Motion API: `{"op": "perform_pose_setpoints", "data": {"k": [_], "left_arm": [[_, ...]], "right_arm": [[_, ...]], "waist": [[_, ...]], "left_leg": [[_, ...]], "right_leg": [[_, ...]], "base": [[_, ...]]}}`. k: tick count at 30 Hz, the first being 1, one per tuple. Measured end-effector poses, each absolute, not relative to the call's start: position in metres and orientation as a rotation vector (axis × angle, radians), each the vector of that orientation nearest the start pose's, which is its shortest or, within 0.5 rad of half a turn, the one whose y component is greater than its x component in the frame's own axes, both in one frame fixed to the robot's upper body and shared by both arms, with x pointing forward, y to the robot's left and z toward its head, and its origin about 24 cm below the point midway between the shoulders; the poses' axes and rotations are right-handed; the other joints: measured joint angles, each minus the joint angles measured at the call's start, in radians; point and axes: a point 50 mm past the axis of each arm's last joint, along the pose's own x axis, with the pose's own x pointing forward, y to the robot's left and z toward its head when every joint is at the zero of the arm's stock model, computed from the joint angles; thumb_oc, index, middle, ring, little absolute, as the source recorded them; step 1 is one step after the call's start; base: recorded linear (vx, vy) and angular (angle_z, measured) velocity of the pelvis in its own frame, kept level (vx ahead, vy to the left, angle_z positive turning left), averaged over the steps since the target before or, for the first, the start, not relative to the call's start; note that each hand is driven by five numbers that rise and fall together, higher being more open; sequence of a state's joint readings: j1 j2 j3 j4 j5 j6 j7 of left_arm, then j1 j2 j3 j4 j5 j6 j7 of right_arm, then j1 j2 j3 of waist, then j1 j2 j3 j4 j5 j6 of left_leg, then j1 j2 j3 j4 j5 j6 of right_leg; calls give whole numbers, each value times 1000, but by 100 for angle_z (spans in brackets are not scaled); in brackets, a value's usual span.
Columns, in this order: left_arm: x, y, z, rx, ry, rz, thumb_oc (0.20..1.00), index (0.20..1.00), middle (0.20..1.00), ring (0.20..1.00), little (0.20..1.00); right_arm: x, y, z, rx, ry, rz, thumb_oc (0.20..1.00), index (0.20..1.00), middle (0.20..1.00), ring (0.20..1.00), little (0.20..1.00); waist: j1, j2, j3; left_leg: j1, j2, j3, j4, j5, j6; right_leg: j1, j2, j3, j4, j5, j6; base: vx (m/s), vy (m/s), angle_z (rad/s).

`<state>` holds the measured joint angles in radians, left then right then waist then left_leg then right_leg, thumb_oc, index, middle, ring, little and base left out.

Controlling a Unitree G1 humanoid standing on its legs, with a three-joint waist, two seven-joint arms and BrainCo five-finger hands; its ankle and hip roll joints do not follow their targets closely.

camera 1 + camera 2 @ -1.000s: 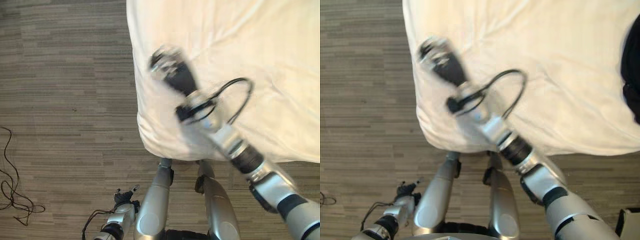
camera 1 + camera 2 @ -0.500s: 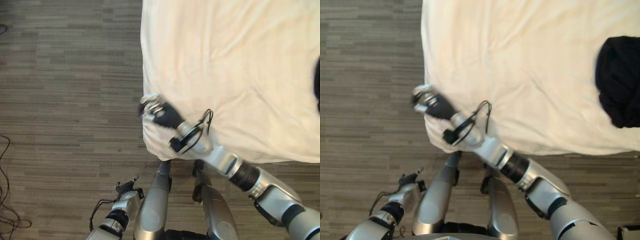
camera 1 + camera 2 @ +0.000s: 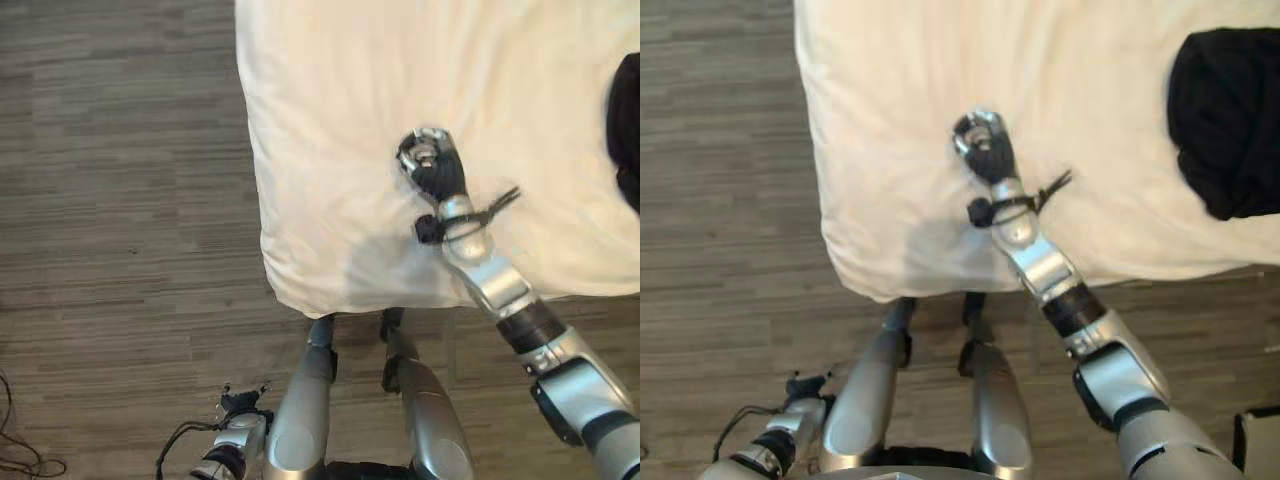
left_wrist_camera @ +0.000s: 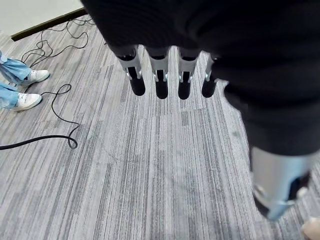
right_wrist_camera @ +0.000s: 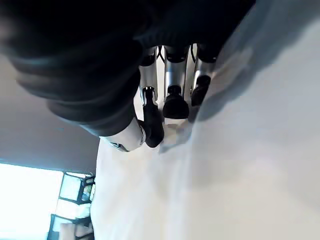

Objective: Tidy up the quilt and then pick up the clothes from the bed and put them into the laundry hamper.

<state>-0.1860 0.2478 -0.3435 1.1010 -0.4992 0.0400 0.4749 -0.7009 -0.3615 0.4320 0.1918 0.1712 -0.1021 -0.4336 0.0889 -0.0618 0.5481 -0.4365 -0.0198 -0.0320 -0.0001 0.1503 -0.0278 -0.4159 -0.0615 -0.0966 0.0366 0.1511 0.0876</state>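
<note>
A cream quilt (image 3: 420, 70) covers the bed, its near left corner (image 3: 290, 290) hanging over the edge. Black clothes (image 3: 1225, 110) lie bunched on the quilt at the far right. My right hand (image 3: 985, 145) rests on the quilt's top, a little in from that corner and well left of the clothes. In the right wrist view its fingers (image 5: 175, 105) and thumb (image 5: 151, 127) are curled together with nothing between them. My left hand (image 4: 160, 75) hangs low beside the bed over the floor, fingers straight and holding nothing.
Grey-brown striped floor (image 3: 120, 200) lies left of and before the bed. A person's white shoes and jeans (image 4: 22, 87) stand off to one side in the left wrist view. A pale object's edge (image 3: 1255, 445) shows at the lower right.
The camera has shifted. My right hand has left the quilt's near left corner and moved up and to the right onto the quilt's top.
</note>
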Motion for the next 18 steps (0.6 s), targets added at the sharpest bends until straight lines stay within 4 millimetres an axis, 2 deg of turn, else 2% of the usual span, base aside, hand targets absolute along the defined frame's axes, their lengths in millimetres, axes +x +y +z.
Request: {"op": "perform_pose_setpoints", "data": {"k": [2,5,8,10,11,12,14,15,18], "left_arm": [[183,222,-126,210,932,491,1000,1000,1000,1000,1000],[191,221,-120,196,879,485,1000,1000,1000,1000,1000],[191,221,-120,192,869,486,1000,1000,1000,1000,1000],[186,223,-122,195,881,491,1000,1000,1000,1000,1000],[186,223,-122,195,881,491,1000,1000,1000,1000,1000],[179,226,-124,192,905,510,1000,1000,1000,1000,1000],[174,232,-126,193,927,536,1000,1000,1000,1000,1000],[172,234,-127,198,942,546,1000,1000,1000,1000,1000],[163,244,-129,240,985,579,1000,1000,1000,1000,1000]], "right_arm": [[334,-91,194,-189,-607,78,200,200,200,200,200],[330,-94,194,-142,-651,64,200,200,200,200,200],[329,-113,182,-103,-641,-25,200,200,200,200,200],[325,-132,165,-75,-605,-113,200,200,200,200,200],[325,-132,165,-75,-605,-113,200,200,200,200,200],[323,-150,144,-85,-525,-189,200,200,200,200,200],[323,-159,124,-106,-451,-230,200,200,200,200,200],[320,-170,105,-123,-378,-273,200,200,200,200,200],[299,-212,28,-159,-48,-452,200,200,200,200,200]], "waist": [[-33,16,0],[-45,19,-2],[-51,17,-3],[-66,9,-16],[-66,9,-16],[-68,-7,-28],[-80,-22,-40],[-85,-31,-46],[-98,-79,-80]], "left_leg": [[-19,-6,19,-3,0,1],[-40,-9,34,-4,1,9],[-33,-15,48,-4,-2,14],[-27,-22,53,-4,-6,23],[-27,-22,53,-4,-6,23],[4,-26,74,-7,-11,32],[41,-28,82,-13,-17,40],[75,-30,84,-20,-19,44],[189,-30,107,-47,-36,60]], "right_leg": [[-36,-7,18,11,-2,2],[-73,-10,37,34,-8,9],[-88,-16,54,62,-34,7],[-85,-23,62,63,-38,11],[-85,-23,62,63,-38,11],[-57,-27,78,57,-35,15],[-19,-30,86,39,-35,16],[18,-32,86,23,-34,18],[135,-33,107,-27,-26,32]], "base": [[-34,29,-21],[-11,19,-13],[1,38,-7],[14,-9,-4],[25,-37,-15],[35,-40,-18],[43,-32,-12],[44,-20,-8],[60,-8,-19]]}}
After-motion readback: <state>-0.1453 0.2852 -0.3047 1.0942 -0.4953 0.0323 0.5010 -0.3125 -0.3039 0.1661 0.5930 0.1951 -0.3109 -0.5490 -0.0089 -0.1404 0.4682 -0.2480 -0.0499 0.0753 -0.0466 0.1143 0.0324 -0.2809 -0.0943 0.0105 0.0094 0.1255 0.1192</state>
